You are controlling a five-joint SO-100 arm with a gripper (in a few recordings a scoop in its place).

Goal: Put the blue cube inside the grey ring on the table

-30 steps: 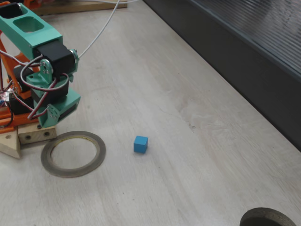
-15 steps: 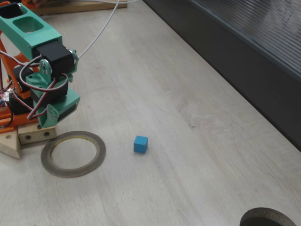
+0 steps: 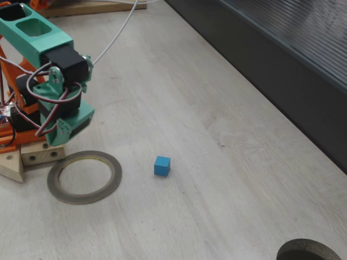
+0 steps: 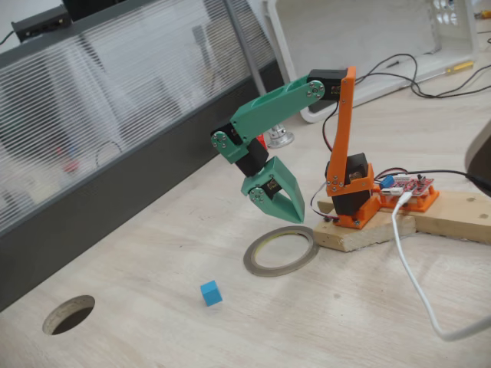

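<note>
Blue cube sits loose on the table, just right of the grey ring in that fixed view, outside the hole, not touching it. In the other fixed view the cube lies left of and nearer the camera than the ring.

Gripper hangs above the ring's far edge, tips pointing down; the fingers look nearly together, with no clear gap at the tips, and hold nothing. Well clear of the cube.

Step in hand, by judgement: reach for the cube. It should open up first, come down over the cube square to two opposite faces, and close near the cube's middle so it doesn't squirt out. The carry to the ring is short and its hole is far wider than the cube.

Around: wooden base block, white cable, table hole, dark ribbed panel. None lies between gripper, cube and ring.
</note>
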